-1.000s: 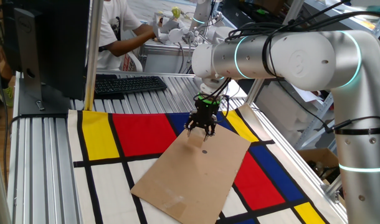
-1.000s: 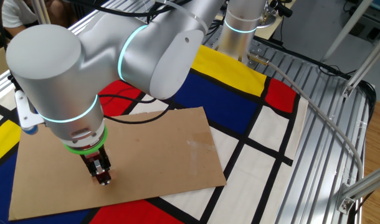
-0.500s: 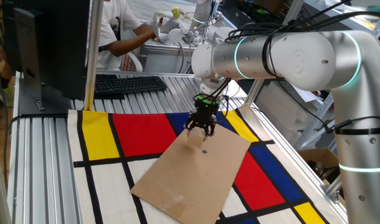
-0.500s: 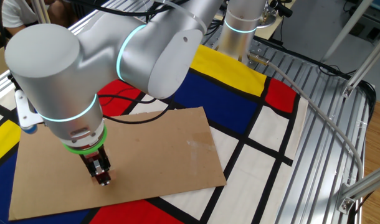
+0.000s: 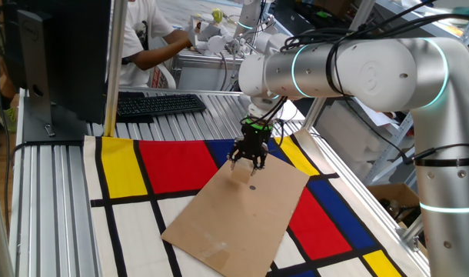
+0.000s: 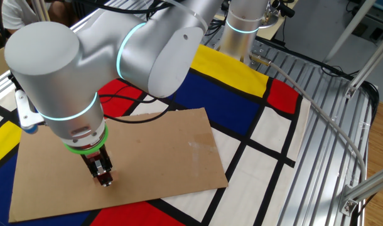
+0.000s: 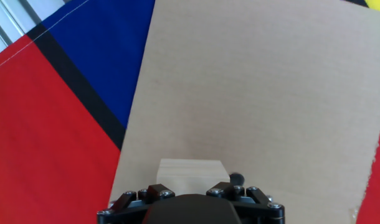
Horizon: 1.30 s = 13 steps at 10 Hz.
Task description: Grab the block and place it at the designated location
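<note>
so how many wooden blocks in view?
1. The block is over the cardboard sheet near its left edge, between the tool's fingers. In the fixed views the tool covers most of it; none elsewhere on the mat.

The block (image 7: 190, 169) looks like pale, smooth wood. The cardboard (image 7: 265, 93) is brown, dull and a bit grainy. The mat (image 5: 173, 165) looks like soft cloth in flat colours. The arm (image 5: 357, 69) is shiny silver, and the surface (image 5: 46, 192) is ridged grey metal.
</note>
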Each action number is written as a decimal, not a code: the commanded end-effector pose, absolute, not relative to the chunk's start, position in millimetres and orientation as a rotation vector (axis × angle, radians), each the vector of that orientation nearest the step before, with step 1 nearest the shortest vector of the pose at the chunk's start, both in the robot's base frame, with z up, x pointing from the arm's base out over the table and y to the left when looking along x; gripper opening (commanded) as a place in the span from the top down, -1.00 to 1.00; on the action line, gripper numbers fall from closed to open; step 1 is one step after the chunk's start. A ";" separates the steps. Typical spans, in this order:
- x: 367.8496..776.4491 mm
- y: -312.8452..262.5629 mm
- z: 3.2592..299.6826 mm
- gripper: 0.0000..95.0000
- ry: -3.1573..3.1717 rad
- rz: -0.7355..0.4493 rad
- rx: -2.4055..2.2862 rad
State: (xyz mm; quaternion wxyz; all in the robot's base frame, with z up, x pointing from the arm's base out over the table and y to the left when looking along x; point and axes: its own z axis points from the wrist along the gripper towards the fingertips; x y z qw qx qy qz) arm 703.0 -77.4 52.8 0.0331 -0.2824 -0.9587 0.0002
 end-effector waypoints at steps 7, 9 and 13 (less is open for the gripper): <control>703.6 -77.0 53.2 1.00 -2.953 0.018 -0.885; 703.6 -77.0 53.2 1.00 -2.953 0.028 -0.887; 709.2 -73.5 50.2 1.00 -2.914 0.047 -0.982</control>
